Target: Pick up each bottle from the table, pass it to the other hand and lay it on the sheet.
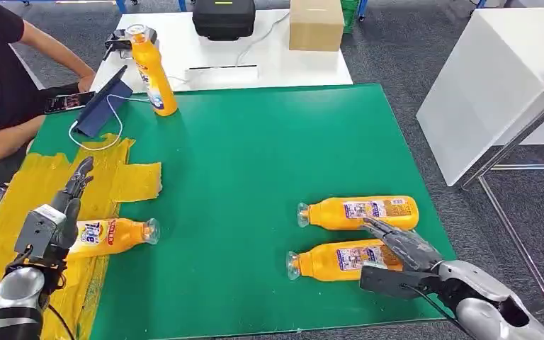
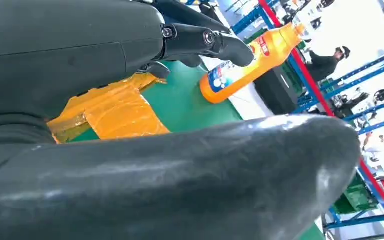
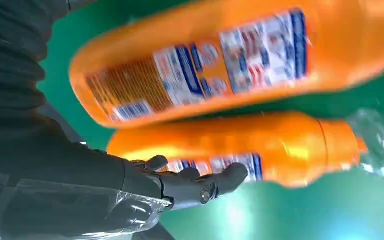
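Head view, left to right: left hand (image 1: 60,212) open over yellow sheet (image 1: 14,205), beside laid bottle (image 1: 113,235), holding nothing. Upright bottle (image 1: 152,71) at counter's (image 1: 255,156) far edge. Right hand (image 1: 400,248) over two lying bottles, fingers (image 3: 200,185) spread across near bottle (image 1: 340,261), not closed. Far bottle (image 1: 361,211) just beyond. Step in hand: reaching to pick. Next, probably: close fingers round body, lift, pass leftward.

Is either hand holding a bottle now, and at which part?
Nothing is held. The right hand lies over the nearer bottle without closing; the left hand is open beside the bottle on the sheet.
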`<move>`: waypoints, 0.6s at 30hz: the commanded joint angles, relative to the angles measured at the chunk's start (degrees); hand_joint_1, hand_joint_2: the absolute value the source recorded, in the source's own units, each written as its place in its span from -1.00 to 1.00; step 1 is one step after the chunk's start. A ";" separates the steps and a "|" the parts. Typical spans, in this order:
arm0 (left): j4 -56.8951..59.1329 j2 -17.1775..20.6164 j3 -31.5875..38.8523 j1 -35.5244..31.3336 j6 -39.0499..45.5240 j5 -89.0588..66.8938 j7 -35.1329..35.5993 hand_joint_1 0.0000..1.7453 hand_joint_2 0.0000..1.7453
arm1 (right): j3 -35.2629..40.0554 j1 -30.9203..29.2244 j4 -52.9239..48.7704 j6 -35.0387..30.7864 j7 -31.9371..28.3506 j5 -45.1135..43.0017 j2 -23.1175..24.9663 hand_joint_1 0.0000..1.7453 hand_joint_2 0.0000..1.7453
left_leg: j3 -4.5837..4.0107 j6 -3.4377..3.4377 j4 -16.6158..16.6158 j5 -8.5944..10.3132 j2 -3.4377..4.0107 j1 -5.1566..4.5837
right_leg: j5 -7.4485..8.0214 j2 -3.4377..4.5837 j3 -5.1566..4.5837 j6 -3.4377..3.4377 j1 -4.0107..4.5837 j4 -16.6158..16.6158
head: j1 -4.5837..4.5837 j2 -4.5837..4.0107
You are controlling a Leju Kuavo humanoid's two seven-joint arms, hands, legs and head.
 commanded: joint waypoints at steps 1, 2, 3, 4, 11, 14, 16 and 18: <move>1.01 -2.26 1.48 -0.92 -0.45 0.28 0.29 -1.00 -1.00 | -0.26 0.92 1.96 0.61 0.21 0.29 0.07 -1.00 1.00 | 0.18 -0.03 -0.06 -0.04 -0.02 0.01 | -0.05 -0.08 0.20 -0.01 0.02 -0.07 | -0.02 0.00; 1.01 -2.26 1.48 -0.92 -0.45 0.28 0.29 -1.00 -1.00 | -0.26 0.92 1.96 0.61 0.21 0.29 0.07 -1.00 1.00 | 0.16 -0.03 -0.04 -0.04 -0.01 0.03 | -0.03 -0.07 0.18 -0.01 0.04 -0.07 | 0.00 0.00; 1.01 -2.26 1.48 -0.92 -0.45 0.28 0.29 -1.00 -1.00 | -0.26 0.92 1.96 0.61 0.21 0.29 0.07 -1.00 1.00 | 0.13 -0.02 -0.06 -0.02 0.00 0.01 | -0.02 -0.06 0.13 0.00 0.02 -0.06 | -0.02 0.00; 1.01 -2.26 1.48 -0.92 -0.45 0.28 0.29 -1.00 -1.00 | -0.26 0.92 1.96 0.61 0.21 0.29 0.07 -1.00 1.00 | 0.22 -0.04 -0.06 -0.05 -0.02 0.02 | -0.06 -0.10 0.23 -0.01 0.03 -0.07 | -0.02 0.00; 2.01 -2.31 1.22 -2.21 -0.67 1.24 0.12 -1.00 -1.00 | 2.62 2.85 3.48 2.61 1.48 3.16 -1.43 -1.00 1.00 | 0.18 -0.03 -0.07 -0.02 -0.10 0.02 | -0.05 -0.16 0.21 -0.01 0.03 -0.09 | -0.02 0.00; 2.61 -2.44 0.48 -3.33 -1.18 2.33 0.41 -1.00 -1.00 | 6.20 2.82 7.70 3.43 2.45 8.43 -0.70 -1.00 1.00 | 0.38 -0.06 -0.12 -0.07 -0.18 0.09 | -0.11 -0.27 0.47 -0.02 0.11 -0.18 | -0.02 0.00; 3.13 -2.55 -0.32 -4.22 -1.08 2.60 0.60 -1.00 -1.00 | 9.79 1.57 12.35 3.00 3.46 14.90 0.89 -1.00 1.00 | 0.30 -0.05 -0.13 -0.02 -0.16 0.10 | -0.04 -0.22 0.38 -0.02 0.11 -0.21 | 0.00 0.00; 3.37 -2.78 -0.81 -4.74 -1.01 3.05 0.90 -1.00 -1.00 | 12.89 0.37 16.88 1.94 4.23 21.02 2.94 -1.00 1.00 | 0.37 -0.05 -0.17 0.00 -0.16 0.10 | -0.03 -0.23 0.46 -0.02 0.13 -0.26 | -0.02 0.02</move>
